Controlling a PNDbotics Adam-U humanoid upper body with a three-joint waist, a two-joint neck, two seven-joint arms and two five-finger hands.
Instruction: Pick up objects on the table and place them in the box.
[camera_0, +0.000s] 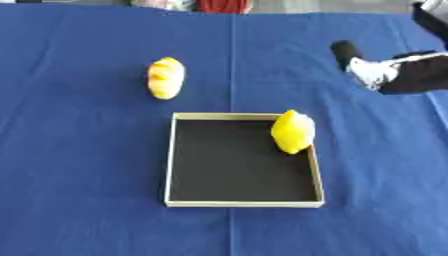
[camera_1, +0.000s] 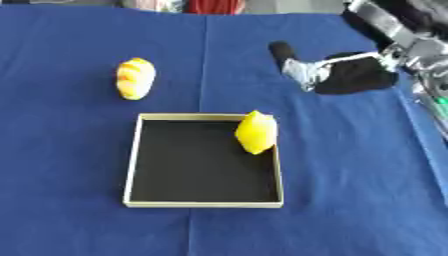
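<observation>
Here, a yellow lemon (camera_0: 293, 131) rests inside the box (camera_0: 171, 160), a shallow rectangular tray with a pale rim and a black floor. The lemon sits in the box's far right corner, leaning against the right wall, and its top rises above the rim. The rest of the black floor is bare.

Beyond the box's far left corner, well apart from it, a bread roll (camera_0: 165, 77) with a golden, ridged crust lies on the blue tablecloth (camera_0: 79, 165). Its long axis runs roughly away from the camera.

Beyond the box's far right corner, the robot's right hand (camera_1: 324, 72) hangs above the cloth, clear of the box and of the lemon. It enters from the upper right; its black back and pale palm side show, and one dark finger (camera_1: 282, 52) points out toward the far left. It holds nothing, and the visible finger is extended rather than curled.

A faint vertical crease in the tablecloth runs from the far edge down to the box's far wall.
</observation>
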